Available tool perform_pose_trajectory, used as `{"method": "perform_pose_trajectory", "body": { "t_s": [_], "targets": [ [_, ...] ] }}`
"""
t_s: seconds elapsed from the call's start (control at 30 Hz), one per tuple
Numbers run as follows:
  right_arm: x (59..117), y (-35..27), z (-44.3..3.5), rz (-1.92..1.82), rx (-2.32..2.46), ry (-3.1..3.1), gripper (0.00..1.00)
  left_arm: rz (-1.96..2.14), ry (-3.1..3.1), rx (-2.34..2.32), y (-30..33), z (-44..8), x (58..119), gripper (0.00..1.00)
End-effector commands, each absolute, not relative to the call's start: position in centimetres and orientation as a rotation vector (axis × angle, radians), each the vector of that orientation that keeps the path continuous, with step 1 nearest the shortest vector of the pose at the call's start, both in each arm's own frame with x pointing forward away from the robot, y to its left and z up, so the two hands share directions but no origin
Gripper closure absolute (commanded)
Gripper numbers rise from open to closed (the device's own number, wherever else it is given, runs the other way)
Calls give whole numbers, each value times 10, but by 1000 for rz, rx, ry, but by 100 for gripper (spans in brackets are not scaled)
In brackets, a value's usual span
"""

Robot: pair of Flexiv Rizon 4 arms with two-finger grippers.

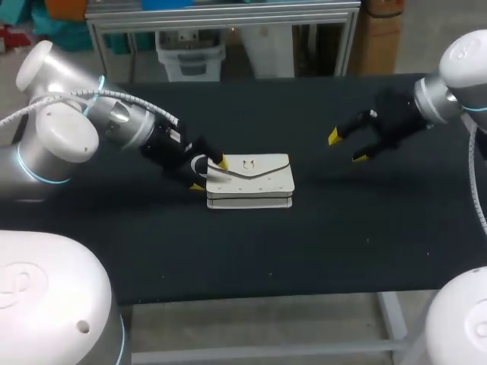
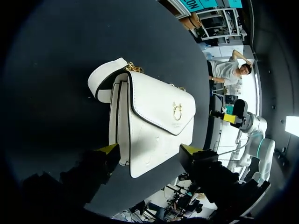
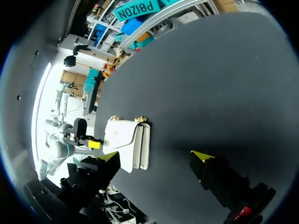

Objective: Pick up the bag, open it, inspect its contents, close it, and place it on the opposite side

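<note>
A white flap bag (image 1: 251,181) with a gold clasp lies flat in the middle of the black table. My left gripper (image 1: 210,175) is low at the bag's left end, over the strap. In the left wrist view the bag (image 2: 149,121) has its near end between the wide-spread fingers of the left gripper (image 2: 149,150), whose tips stand close beside its two edges. My right gripper (image 1: 346,147) hangs open above the table, well right of the bag, with nothing in it. From the right wrist, the bag (image 3: 128,140) lies to the left, just beyond the left finger's tip.
The black table (image 1: 342,243) runs across the whole head view, with its front edge near the bottom. Between the bag and my right gripper there is only bare black surface.
</note>
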State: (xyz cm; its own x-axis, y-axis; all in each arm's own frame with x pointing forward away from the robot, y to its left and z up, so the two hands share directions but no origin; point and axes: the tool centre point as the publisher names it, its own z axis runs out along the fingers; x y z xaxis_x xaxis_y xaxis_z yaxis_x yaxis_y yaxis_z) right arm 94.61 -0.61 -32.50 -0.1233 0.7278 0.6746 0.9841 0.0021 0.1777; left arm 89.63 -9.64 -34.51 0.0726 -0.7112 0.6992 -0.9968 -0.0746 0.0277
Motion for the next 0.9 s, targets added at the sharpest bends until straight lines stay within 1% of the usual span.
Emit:
{"method": "perform_pose_trajectory", "body": {
  "t_s": [0.03, 0.1, 0.33, 0.47, 0.5, 0.57, 0.6, 0.63, 0.9],
  "targets": [
    [946, -14, -315, -832, -1818, -1934, 0, 715, -1690, 1841, -100, -349, 902, 50],
    [949, -20, -316, -821, -1823, -1937, 0, 712, -1691, 1844, -101, -350, 903, 52],
    [952, -27, -318, -775, -1852, -1967, 0, 690, -1685, 1883, -97, -360, 911, 51],
    [954, -30, -319, -754, -1857, -1995, 0, 674, -1671, 1899, -95, -366, 916, 53],
    [954, -31, -320, -748, -1858, -2002, 0, 670, -1668, 1905, -94, -367, 916, 56],
    [955, -33, -320, -747, -1855, -2005, 0, 667, -1664, 1901, -94, -368, 917, 71],
    [955, -34, -319, -737, -1854, -2024, 0, 663, -1662, 1906, -94, -368, 918, 95],
    [956, -35, -319, -740, -1842, -2036, 0, 662, -1661, 1907, -93, -369, 918, 100],
    [959, -45, -319, -720, -1814, -2099, 0, 648, -1691, 1958, -81, -369, 931, 100]
  ]
}}
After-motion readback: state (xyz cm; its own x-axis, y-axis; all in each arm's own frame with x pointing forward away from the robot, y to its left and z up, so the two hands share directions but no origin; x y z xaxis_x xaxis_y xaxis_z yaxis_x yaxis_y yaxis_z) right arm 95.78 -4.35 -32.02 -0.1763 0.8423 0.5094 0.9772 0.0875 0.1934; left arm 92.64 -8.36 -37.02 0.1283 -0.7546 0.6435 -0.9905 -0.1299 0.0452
